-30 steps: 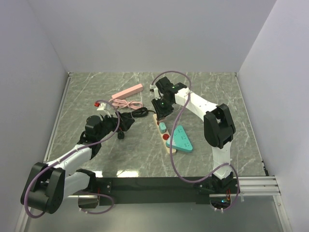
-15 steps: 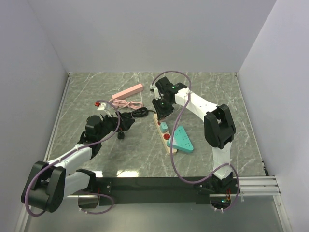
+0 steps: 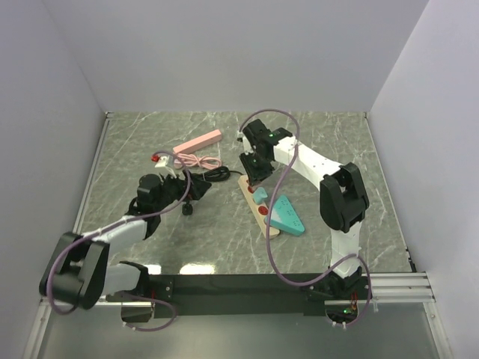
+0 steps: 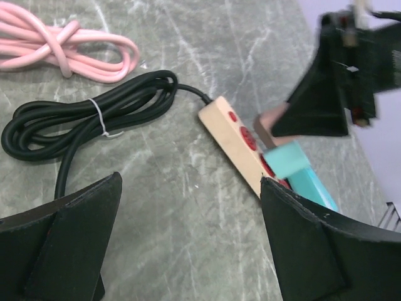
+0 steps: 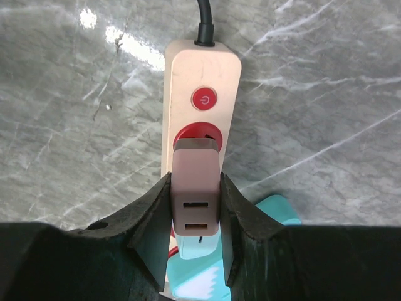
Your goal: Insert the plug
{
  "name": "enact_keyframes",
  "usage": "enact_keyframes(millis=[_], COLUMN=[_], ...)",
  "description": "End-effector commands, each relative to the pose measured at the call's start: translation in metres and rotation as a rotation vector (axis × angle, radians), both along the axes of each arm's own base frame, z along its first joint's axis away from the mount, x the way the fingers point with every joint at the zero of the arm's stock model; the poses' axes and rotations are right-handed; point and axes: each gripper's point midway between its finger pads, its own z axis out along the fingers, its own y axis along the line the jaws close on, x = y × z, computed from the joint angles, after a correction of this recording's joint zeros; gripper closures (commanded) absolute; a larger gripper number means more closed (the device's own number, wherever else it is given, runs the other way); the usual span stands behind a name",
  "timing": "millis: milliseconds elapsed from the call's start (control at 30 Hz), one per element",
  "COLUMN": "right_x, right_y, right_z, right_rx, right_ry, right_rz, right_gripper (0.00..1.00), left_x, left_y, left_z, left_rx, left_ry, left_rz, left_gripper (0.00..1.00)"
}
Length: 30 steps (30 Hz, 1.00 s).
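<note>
My right gripper [image 5: 195,188] is shut on a pink plug [image 5: 195,194] and holds it upright over a red socket [image 5: 198,133] of the beige power strip [image 5: 200,69]. The plug's lower end is at the socket face; its prongs are hidden. In the top view the right gripper [image 3: 253,170] stands over the far end of the strip [image 3: 263,221]. My left gripper [image 4: 188,238] is open above bare table, left of the strip [image 4: 225,132]. In the left wrist view the pink plug [image 4: 268,123] shows under the right gripper [image 4: 326,94].
A teal plug [image 3: 260,196] and a teal triangular adapter [image 3: 287,215] sit on the strip nearer than the held plug. The strip's black cable coil [image 4: 94,119] lies left of it. A pink cable bundle [image 4: 62,50] and a pink bar [image 3: 198,140] lie farther back left.
My left arm has shifted a little forward and right, toward the strip. The near end of the strip and the teal adapter have slid slightly right. The right gripper keeps its grip.
</note>
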Motion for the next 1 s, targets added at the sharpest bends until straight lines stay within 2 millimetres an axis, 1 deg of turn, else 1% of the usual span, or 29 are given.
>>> enact_keyframes(millis=[0, 33, 67, 100, 133, 167, 200, 233, 267, 300, 333, 367, 400, 433, 467, 500, 533, 567, 600, 633, 733, 867, 967], right_x=[-0.002, -0.004, -0.007, -0.007, -0.007, -0.011, -0.01, -0.013, -0.012, -0.012, -0.012, -0.011, -0.011, -0.01, -0.011, -0.01, -0.01, -0.009, -0.009, -0.007, -0.005, -0.006, -0.007], right_y=[-0.002, 0.0, -0.001, 0.003, 0.004, 0.005, 0.009, 0.011, 0.01, 0.013, 0.015, 0.016, 0.016, 0.017, 0.018, 0.019, 0.019, 0.019, 0.019, 0.018, 0.018, 0.016, 0.012], right_z=[0.015, 0.015, 0.008, 0.008, 0.006, 0.001, 0.001, -0.002, -0.003, -0.004, -0.004, -0.003, -0.003, -0.003, -0.003, -0.003, -0.002, -0.001, -0.001, 0.0, 0.002, 0.002, 0.001], right_rx=[0.044, 0.059, 0.058, 0.081, 0.091, 0.095, 0.121, 0.128, 0.132, 0.14, 0.148, 0.154, 0.154, 0.159, 0.162, 0.164, 0.162, 0.161, 0.157, 0.153, 0.147, 0.139, 0.111], right_ry=[-0.038, -0.036, -0.022, -0.022, -0.019, -0.007, -0.004, 0.003, 0.005, 0.003, 0.007, 0.003, 0.006, 0.008, 0.011, 0.011, 0.008, 0.006, 0.008, 0.004, 0.003, 0.005, 0.008], right_rz=[-0.019, -0.021, -0.024, -0.018, -0.015, -0.014, -0.006, -0.004, -0.007, -0.003, -0.002, -0.004, -0.005, -0.002, 0.002, 0.001, 0.0, -0.001, 0.0, -0.001, -0.008, -0.009, -0.019], right_gripper=[1.0, 1.0, 1.0, 1.0, 1.0, 1.0, 1.0, 1.0, 1.0, 1.0, 1.0, 1.0, 1.0, 1.0, 1.0, 1.0, 1.0, 1.0, 1.0, 1.0, 1.0, 1.0, 1.0], left_x=[0.026, 0.031, 0.036, 0.039, 0.042, 0.049, 0.051, 0.054, 0.058, 0.06, 0.062, 0.069, 0.069, 0.075, 0.074, 0.074, 0.076, 0.078, 0.078, 0.082, 0.081, 0.077, 0.075], left_y=[-0.008, -0.009, -0.011, -0.015, -0.018, -0.024, -0.033, -0.04, -0.051, -0.057, -0.062, -0.068, -0.073, -0.079, -0.084, -0.088, -0.09, -0.099, -0.103, -0.105, -0.111, -0.121, -0.125], left_z=[0.014, 0.006, 0.007, 0.006, -0.002, 0.003, 0.002, -0.009, -0.003, -0.006, -0.021, -0.02, -0.026, -0.035, -0.041, -0.054, -0.058, -0.056, -0.067, -0.069, -0.081, -0.085, -0.099], left_rx=[-0.002, 0.012, 0.024, 0.04, 0.06, 0.078, 0.094, 0.116, 0.119, 0.117, 0.129, 0.125, 0.135, 0.14, 0.145, 0.156, 0.161, 0.165, 0.183, 0.201, 0.208, 0.18, 0.222], left_ry=[-0.042, -0.019, -0.028, -0.025, -0.006, -0.012, -0.011, 0.014, 0.001, 0.011, 0.046, 0.049, 0.065, 0.088, 0.101, 0.131, 0.138, 0.132, 0.152, 0.152, 0.176, 0.18, 0.212], left_rz=[0.009, 0.017, 0.022, 0.035, 0.035, 0.031, 0.026, 0.016, -0.005, -0.021, -0.033, -0.036, -0.048, -0.059, -0.071, -0.083, -0.081, -0.095, -0.099, -0.09, -0.106, -0.144, -0.146], left_gripper=[0.05, 0.06, 0.06, 0.07, 0.07, 0.08, 0.09, 0.09, 0.09, 0.1, 0.11, 0.12, 0.13, 0.14, 0.15, 0.17, 0.18, 0.19, 0.19, 0.2, 0.2, 0.2, 0.21])
